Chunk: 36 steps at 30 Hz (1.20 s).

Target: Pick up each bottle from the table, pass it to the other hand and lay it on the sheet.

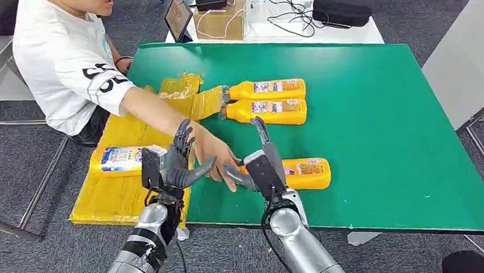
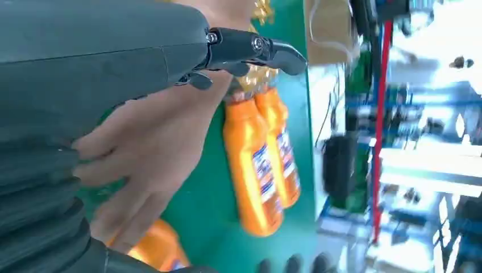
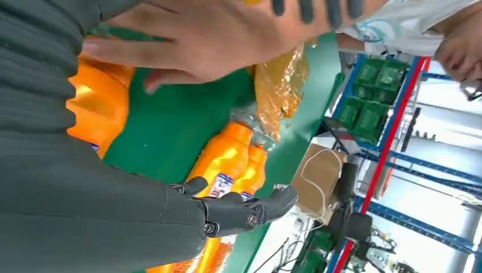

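One orange bottle (image 1: 308, 173) lies near the table's front edge, just right of my right hand (image 1: 261, 165), which hovers over its cap end with fingers apart and nothing in them. My left hand (image 1: 173, 162) stands empty at the edge of the yellow sheet (image 1: 124, 199), fingers spread upward. A person's hand (image 1: 214, 157) reaches in between my two hands, toward that bottle. Another bottle (image 1: 121, 160) with a white label lies on the sheet. Two more orange bottles (image 1: 268, 89) (image 1: 268, 111) lie side by side mid-table, also seen as bottles (image 2: 253, 170) and bottles (image 3: 223, 165) from the wrists.
The green table (image 1: 376, 123) has bare room to the right. Crumpled yellow wrap (image 1: 180, 86) lies at the sheet's far end. The person in a white shirt (image 1: 60, 58) sits at the left. Behind stand a screen (image 1: 178, 15), a cardboard box (image 1: 224, 22) and a black case (image 1: 342, 3).
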Tool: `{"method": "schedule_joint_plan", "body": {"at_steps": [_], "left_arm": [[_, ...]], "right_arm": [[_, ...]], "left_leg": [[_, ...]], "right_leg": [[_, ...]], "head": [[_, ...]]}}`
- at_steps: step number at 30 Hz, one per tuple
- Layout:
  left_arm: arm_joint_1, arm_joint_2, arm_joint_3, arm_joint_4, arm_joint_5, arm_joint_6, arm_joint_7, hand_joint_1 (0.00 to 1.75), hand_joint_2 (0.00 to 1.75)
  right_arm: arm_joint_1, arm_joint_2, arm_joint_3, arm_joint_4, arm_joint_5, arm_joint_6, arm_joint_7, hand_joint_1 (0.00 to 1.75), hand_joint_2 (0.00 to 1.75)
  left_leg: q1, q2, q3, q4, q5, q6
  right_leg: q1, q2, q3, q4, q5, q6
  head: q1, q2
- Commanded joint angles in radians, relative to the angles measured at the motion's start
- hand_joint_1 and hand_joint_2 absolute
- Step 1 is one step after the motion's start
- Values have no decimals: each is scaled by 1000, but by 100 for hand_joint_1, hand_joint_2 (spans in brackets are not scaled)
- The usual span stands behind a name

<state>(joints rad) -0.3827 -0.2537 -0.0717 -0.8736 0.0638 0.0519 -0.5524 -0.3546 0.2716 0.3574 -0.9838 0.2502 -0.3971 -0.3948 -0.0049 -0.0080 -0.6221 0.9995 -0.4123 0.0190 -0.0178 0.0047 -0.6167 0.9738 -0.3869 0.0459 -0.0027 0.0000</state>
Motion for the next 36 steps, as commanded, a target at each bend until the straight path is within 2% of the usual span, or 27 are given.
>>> {"method": "schedule_joint_plan", "body": {"at_steps": [1, 10, 17, 27, 36], "left_arm": [[0, -19, -41, -8, 73, 54, -3, 0, 175], [-1, -9, -41, -8, 79, 86, -14, 0, 175], [24, -14, -22, -43, 99, 92, -22, 0, 175], [33, -18, 4, -56, 105, 69, -24, 0, 175], [34, -19, 24, -57, 107, 50, -25, 0, 175]], "right_arm": [[47, -32, 14, -25, -5, -14, 7, 0, 175], [68, -63, 22, -21, 56, -53, 47, 0, 175], [16, -114, 20, 58, 231, -105, 153, 0, 175], [-4, -162, -4, 84, 405, -59, 260, 0, 175], [-43, -197, -27, 136, 470, 1, 311, 0, 175]], "left_leg": [[1, -1, 4, 0, -2, -1], [1, -1, 3, 0, -1, -1], [1, 0, 2, -1, -1, -1], [1, 0, 4, 0, -2, -1], [0, 0, 1, -1, -1, -1]], "right_leg": [[2, -2, 5, -1, -2, -2], [1, -2, 4, -1, -2, -2], [1, -1, 3, -1, -1, -1], [2, -1, 5, 0, -2, -2], [1, 0, 2, -1, -1, -1]], "head": [[0, 0], [0, 0], [0, 0], [0, 0], [0, 0]]}}
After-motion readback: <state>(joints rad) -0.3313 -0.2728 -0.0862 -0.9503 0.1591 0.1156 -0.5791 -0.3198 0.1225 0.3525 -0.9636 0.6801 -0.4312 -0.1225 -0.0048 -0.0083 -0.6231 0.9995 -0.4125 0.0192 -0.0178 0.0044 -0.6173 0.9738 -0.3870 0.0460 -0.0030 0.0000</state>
